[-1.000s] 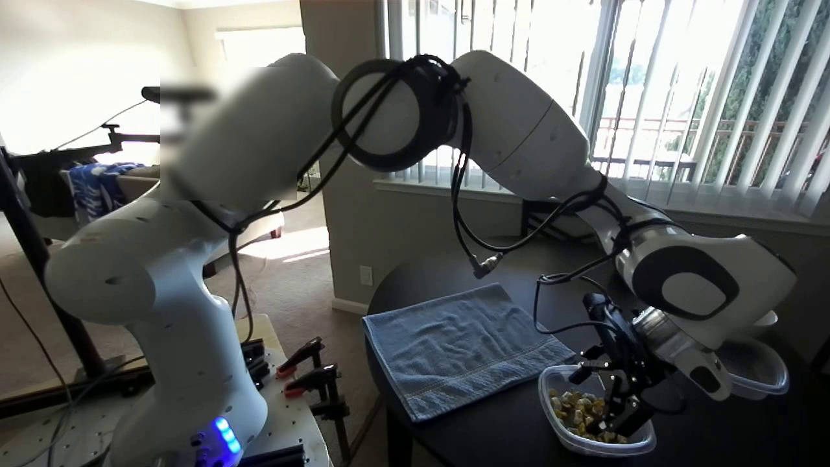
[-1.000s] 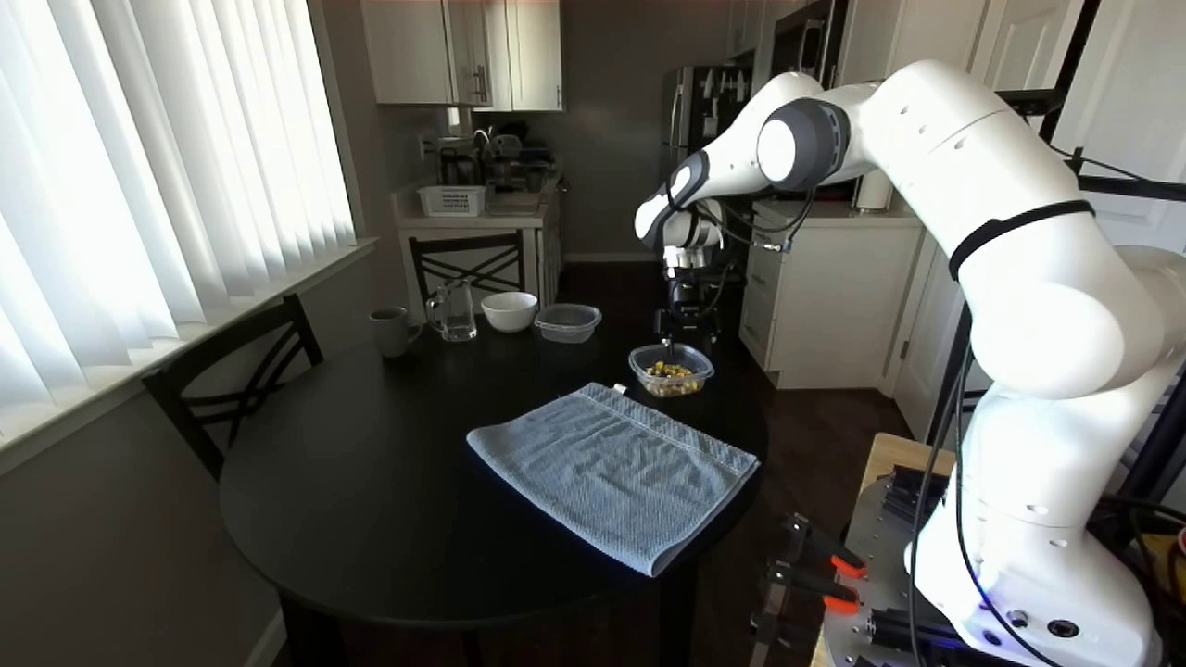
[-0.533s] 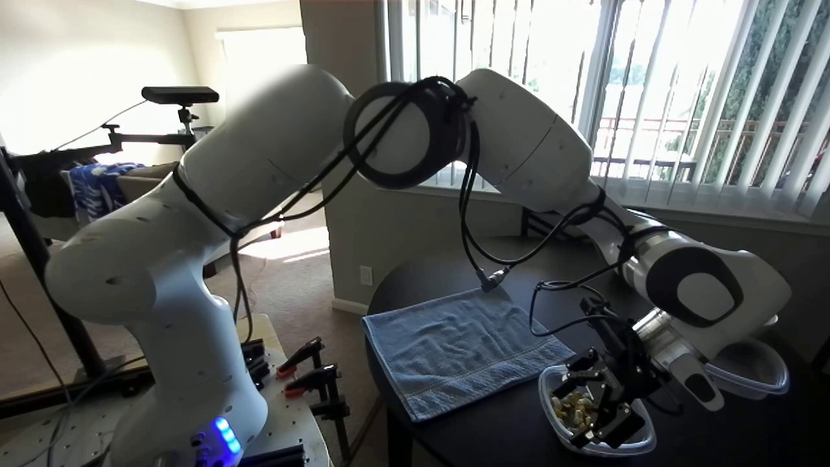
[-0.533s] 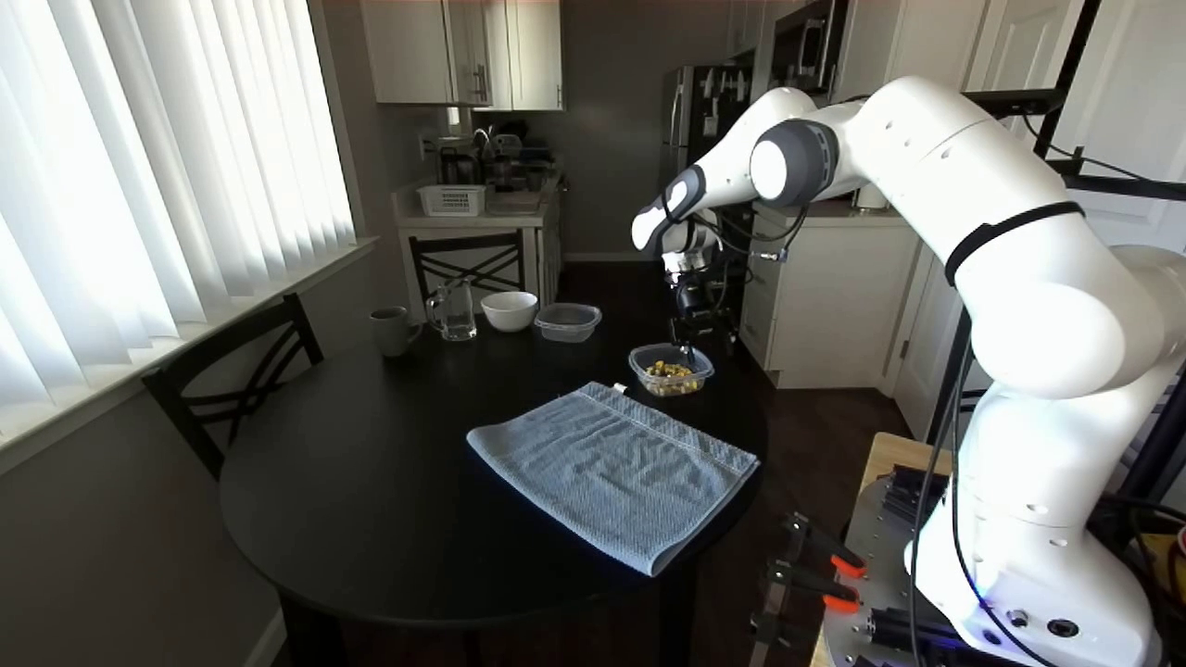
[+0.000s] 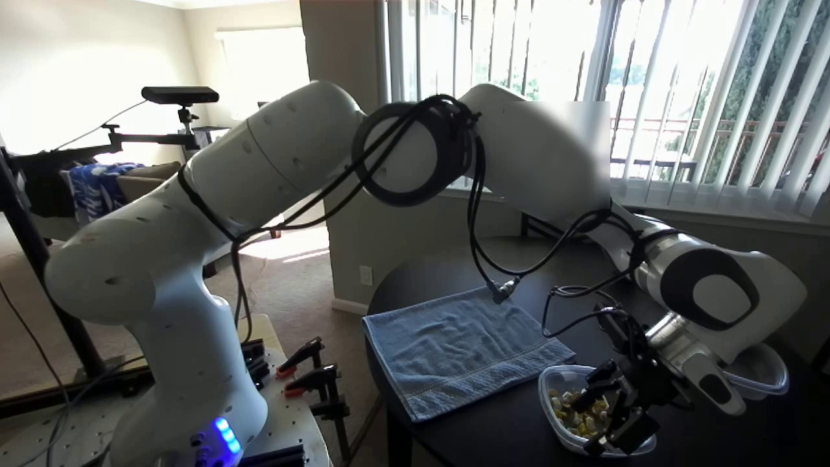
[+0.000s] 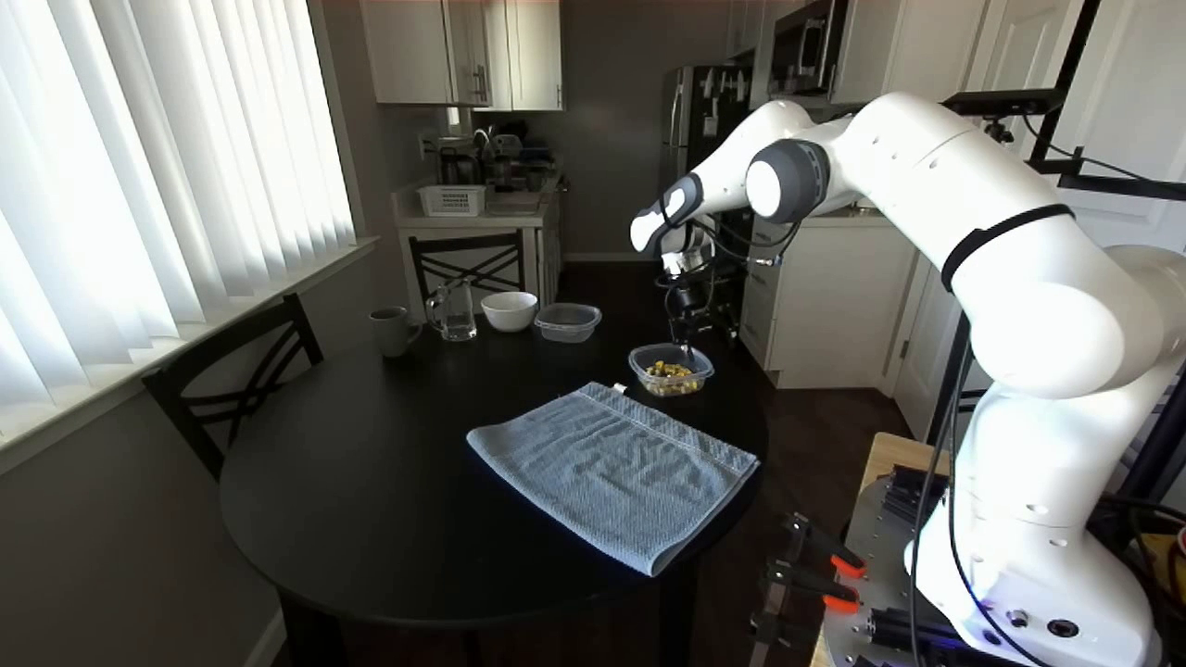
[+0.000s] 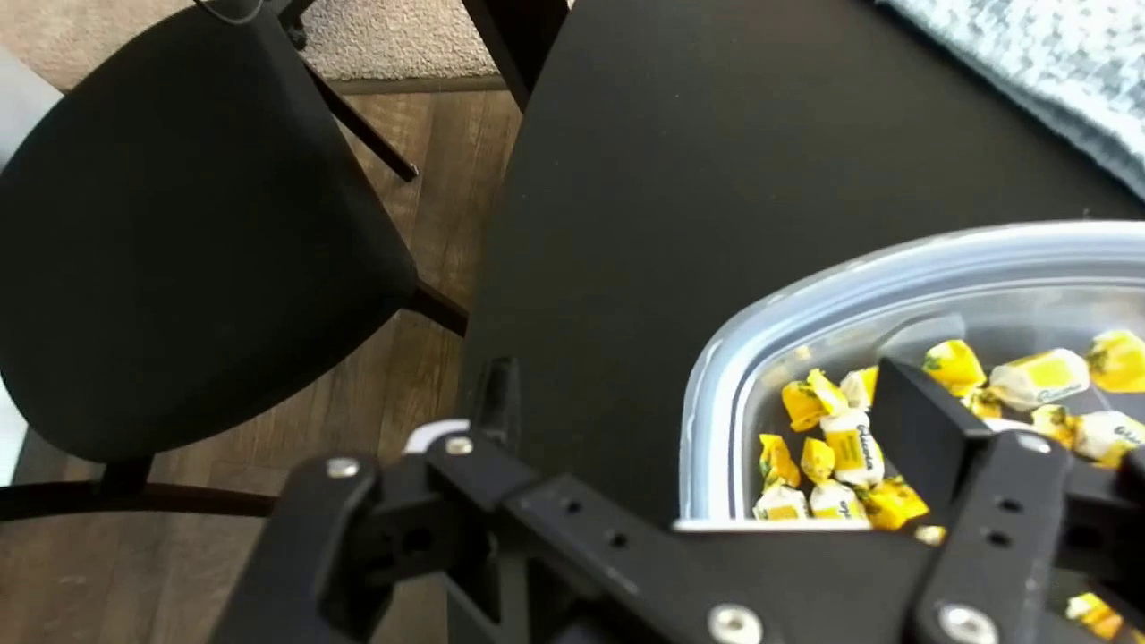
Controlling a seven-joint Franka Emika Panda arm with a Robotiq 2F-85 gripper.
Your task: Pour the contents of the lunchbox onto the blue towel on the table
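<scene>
The lunchbox (image 5: 550, 415) is a translucent rounded plastic container standing upright on the dark table (image 5: 493, 421); it also shows in the other views (image 6: 641, 370) (image 7: 716, 385). Its contents (image 7: 854, 447) are small candies in yellow and white wrappers. My gripper (image 7: 715, 411) is open and tilted at the lunchbox rim. In the wrist view one finger overlaps the inside among the candies; the other is outside the rim. Nothing is held, and I cannot tell whether a finger touches the wall. The blue towel (image 5: 467, 353) lies flat beside the lunchbox, also in an exterior view (image 6: 616, 477).
A clear container (image 6: 568, 322), a white bowl (image 6: 510, 311), a glass mug (image 6: 454, 312) and a grey mug (image 6: 391, 331) stand on the table's far side. A dark chair (image 7: 179, 268) is beside the table edge. Clamps (image 5: 318, 376) sit by the robot base.
The arm's elbow has come lower and the gripper has tilted and moved a little sideways at the lunchbox rim. The lunchbox, its contents and the towel have not moved.
</scene>
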